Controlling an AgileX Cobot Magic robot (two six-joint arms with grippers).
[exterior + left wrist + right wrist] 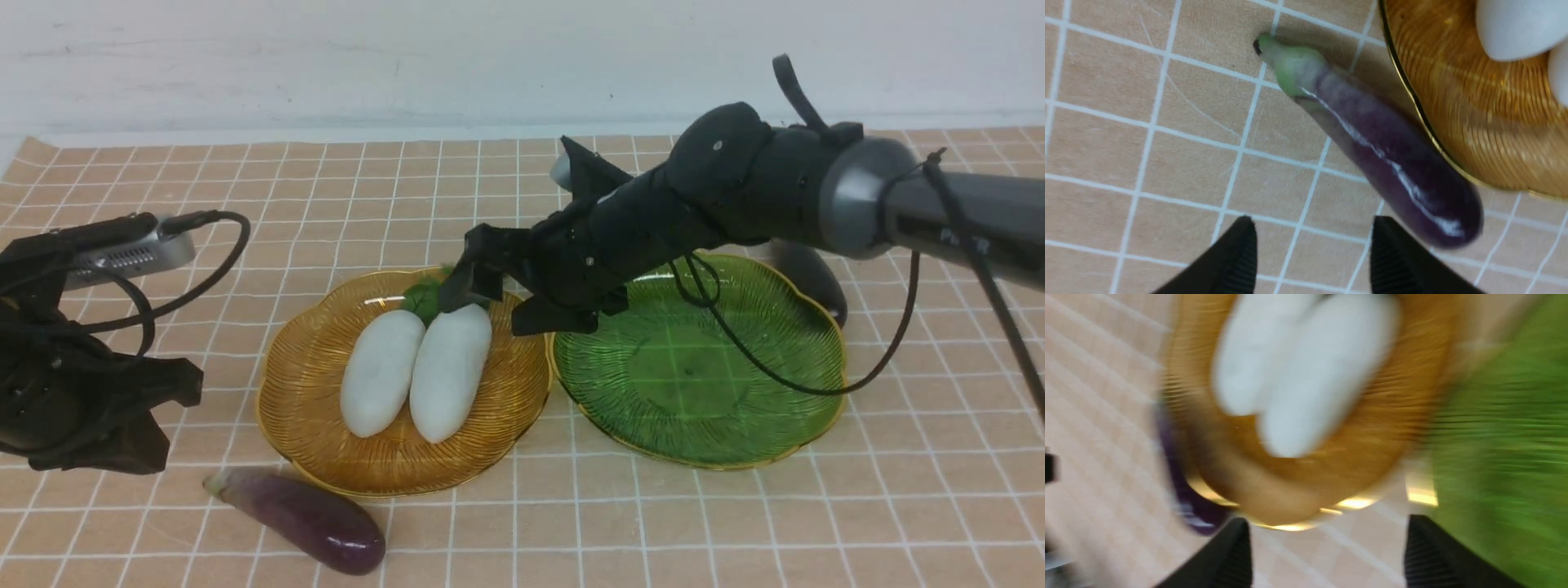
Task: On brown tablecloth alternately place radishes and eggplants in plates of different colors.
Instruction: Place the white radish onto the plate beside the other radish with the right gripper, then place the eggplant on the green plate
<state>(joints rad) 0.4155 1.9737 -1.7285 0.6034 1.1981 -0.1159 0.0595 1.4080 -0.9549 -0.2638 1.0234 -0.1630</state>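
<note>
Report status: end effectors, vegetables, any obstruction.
Left end effector open, empty, by front eggplant. Right end effector open over amber plate, both radishes in it. Green plate bare. Nothing blocking eggplant.

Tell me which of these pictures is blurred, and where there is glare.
Right wrist view: strong motion blur, the radishes, the amber plate and the green plate are all smeared. Left wrist view: mostly sharp, with a white glare streak along the eggplant. Front view: sharp, soft even light, small glints on the plate rims.

I see no words or numbers I can read. A small mark [957, 238] on my right arm [898, 200] is too blurry.
</note>
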